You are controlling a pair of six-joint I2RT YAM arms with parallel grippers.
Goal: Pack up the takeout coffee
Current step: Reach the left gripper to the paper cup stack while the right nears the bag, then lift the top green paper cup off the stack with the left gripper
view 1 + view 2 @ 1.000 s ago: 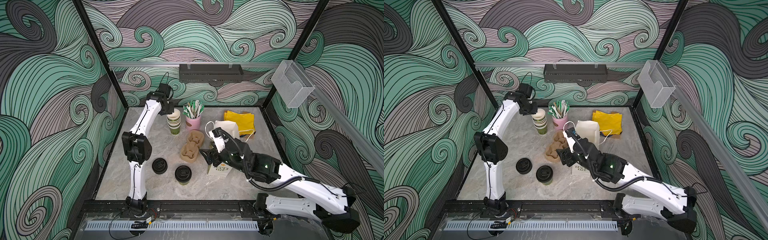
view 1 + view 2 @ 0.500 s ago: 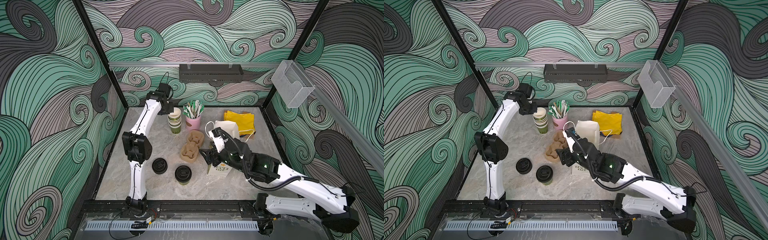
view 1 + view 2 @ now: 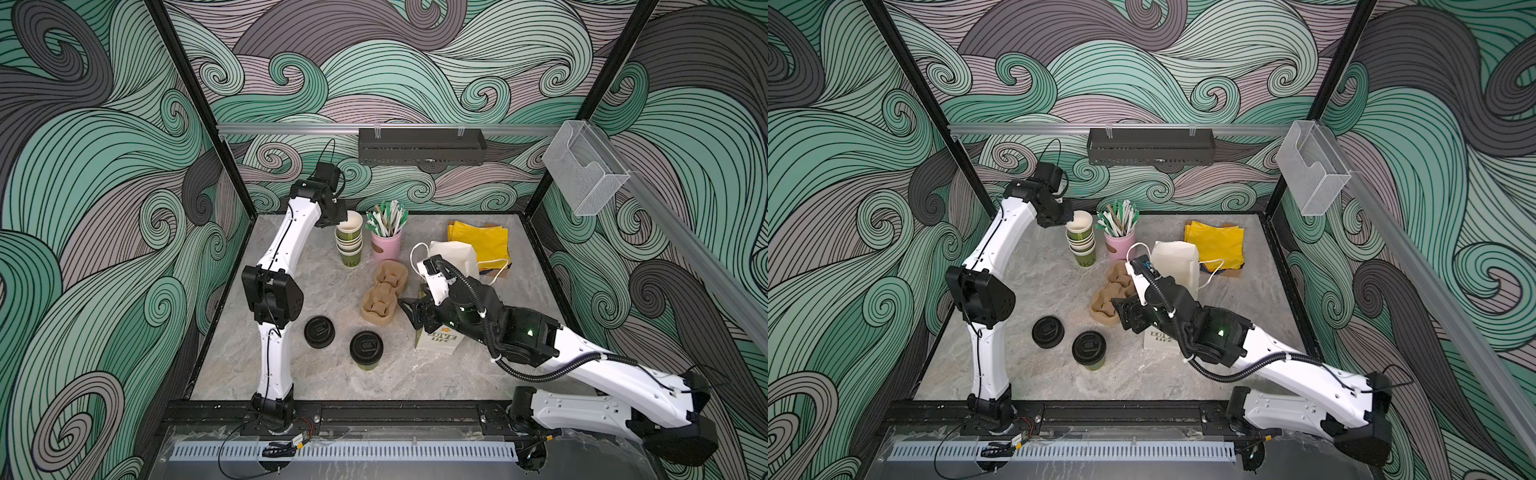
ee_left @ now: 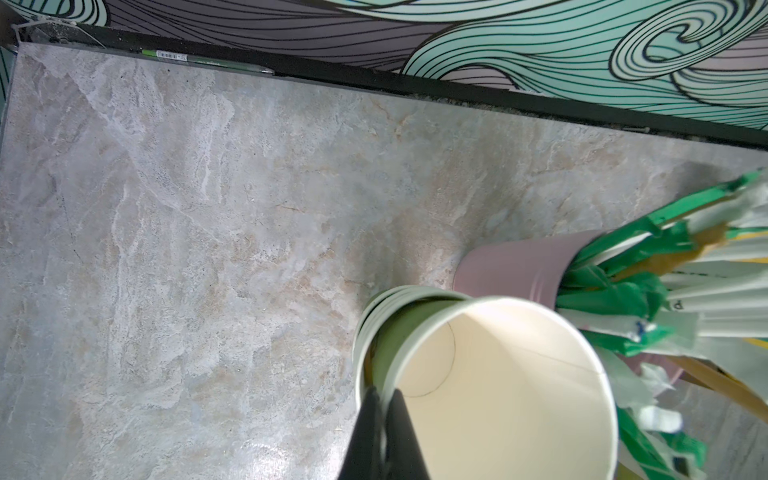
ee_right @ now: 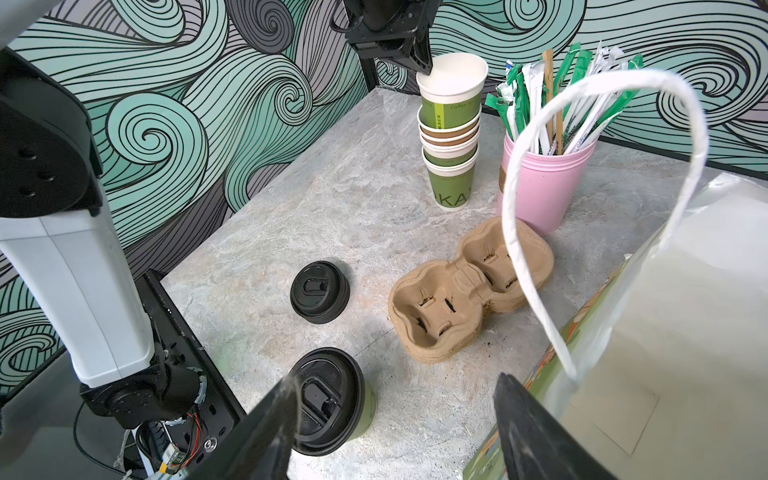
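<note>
One lidded cup (image 3: 366,351) stands upright toward the counter's (image 3: 415,382) front edge, with a loose black lid (image 3: 319,331) just beside it. Near the back edge, the left gripper (image 4: 384,392) pinches the rim of the top cup (image 4: 498,374) of a stack (image 3: 350,249). The right gripper (image 5: 397,378) hangs with its jaws spread beside the paper bag (image 3: 453,253), near the cup carrier (image 3: 384,291).

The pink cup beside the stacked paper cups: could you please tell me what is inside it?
Paper-wrapped straws in green and white stand in the pink cup, with a brown stick among them. Their lower ends and the cup's floor are hidden.
</note>
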